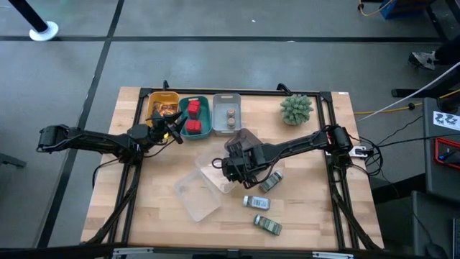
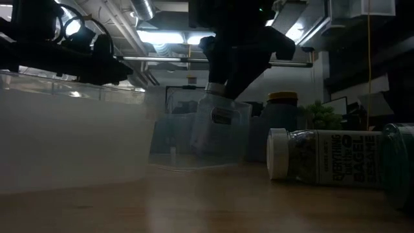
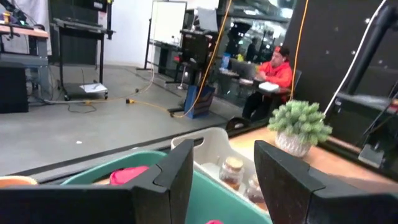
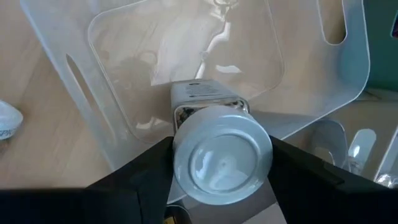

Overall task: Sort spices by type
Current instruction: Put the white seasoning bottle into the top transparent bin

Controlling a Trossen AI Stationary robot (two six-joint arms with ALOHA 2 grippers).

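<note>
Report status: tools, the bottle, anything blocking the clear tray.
Right tool shut on white-capped bottle, over clear tray. Left tool open, empty, above teal bin. Nothing blocking.

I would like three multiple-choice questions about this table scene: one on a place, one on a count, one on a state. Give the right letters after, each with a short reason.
1. Where does the spiky green plant stand?
A. at the far right of the table, beside the grey bin
B. inside the teal bin
C. in a clear tray

2. How many white-capped bottles lie on the bare wood near the right arm?
A. one
B. three
C. five

3. What is the right gripper doing?
A. hanging open and empty
B. holding a white-capped bottle above a clear tray
C. gripping a red cube

Answers:
1 A: the high view shows it on the wood, right of the bins.
2 B: the high view shows them at and.
3 B: the right wrist view shows the cap between the fingers, over the tray.
</note>
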